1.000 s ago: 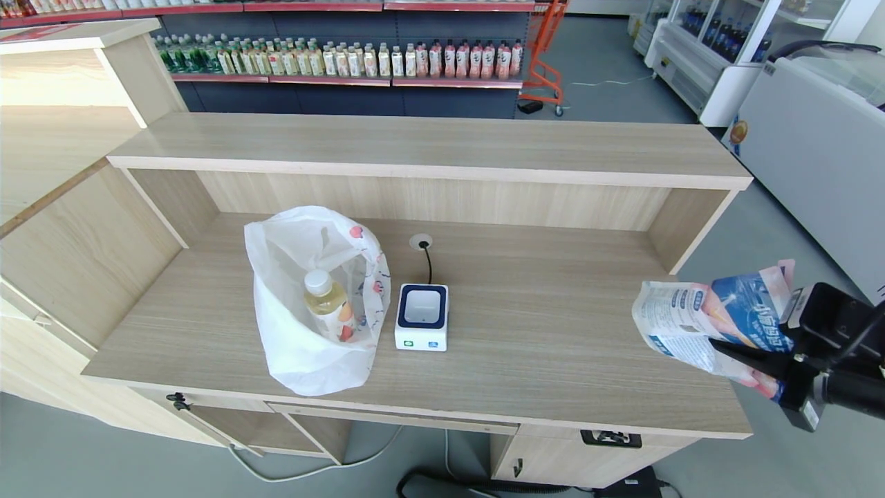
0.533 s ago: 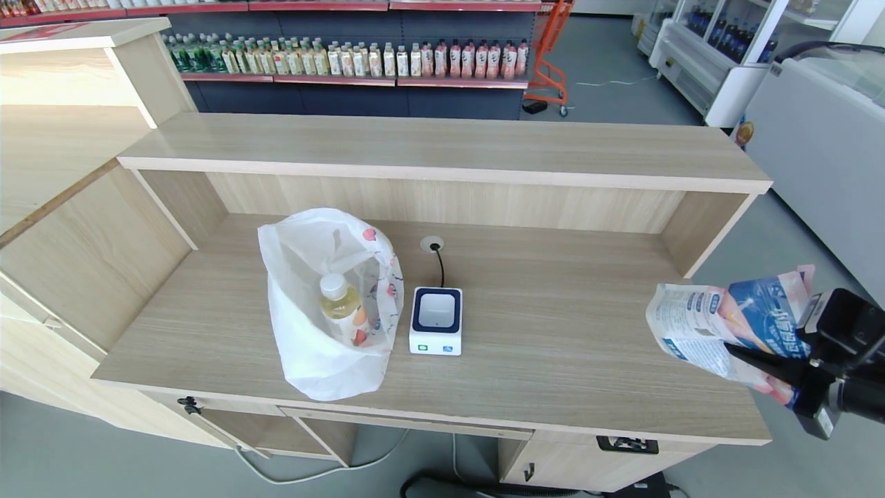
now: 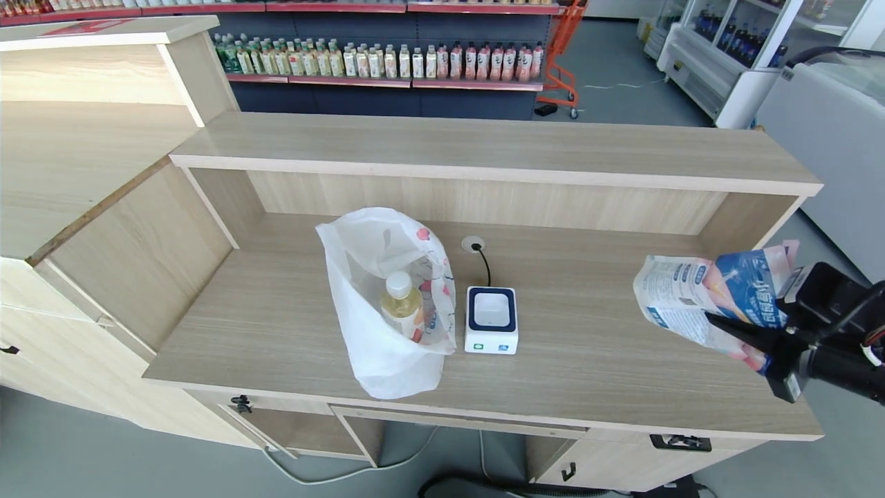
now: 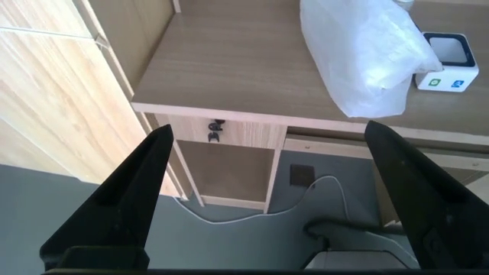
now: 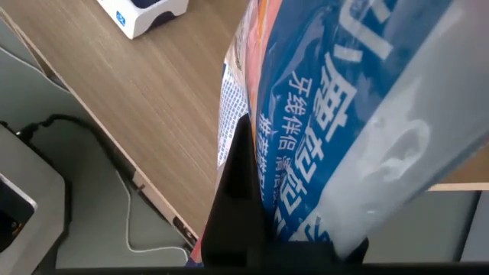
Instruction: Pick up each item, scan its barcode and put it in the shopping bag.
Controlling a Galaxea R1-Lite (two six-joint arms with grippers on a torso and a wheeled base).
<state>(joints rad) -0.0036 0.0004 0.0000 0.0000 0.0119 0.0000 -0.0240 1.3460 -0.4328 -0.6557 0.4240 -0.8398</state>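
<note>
My right gripper [image 3: 743, 332] is shut on a blue and white pouch [image 3: 705, 294], held in the air above the right end of the wooden counter [image 3: 588, 360]. In the right wrist view the pouch [image 5: 344, 114] is pinched between the dark fingers [image 5: 241, 198]. The white scanner [image 3: 491, 319] sits mid-counter, well to the left of the pouch. A white shopping bag [image 3: 373, 346] stands just left of it, open, with a yellow drink bottle [image 3: 401, 304] inside. My left gripper [image 4: 267, 198] is open, well above counter height in front of the counter's left front edge, short of the shopping bag [image 4: 367, 53].
A raised shelf [image 3: 484, 149] runs along the back of the counter and side walls close both ends. The scanner's cable [image 3: 482, 263] goes into a hole behind it. Drawers and loose cables lie under the front edge [image 4: 221, 126].
The head camera has shifted, sliding the whole scene to the right. Against the counter, my right gripper and the pouch are now farther in over its right end and nearer the scanner.
</note>
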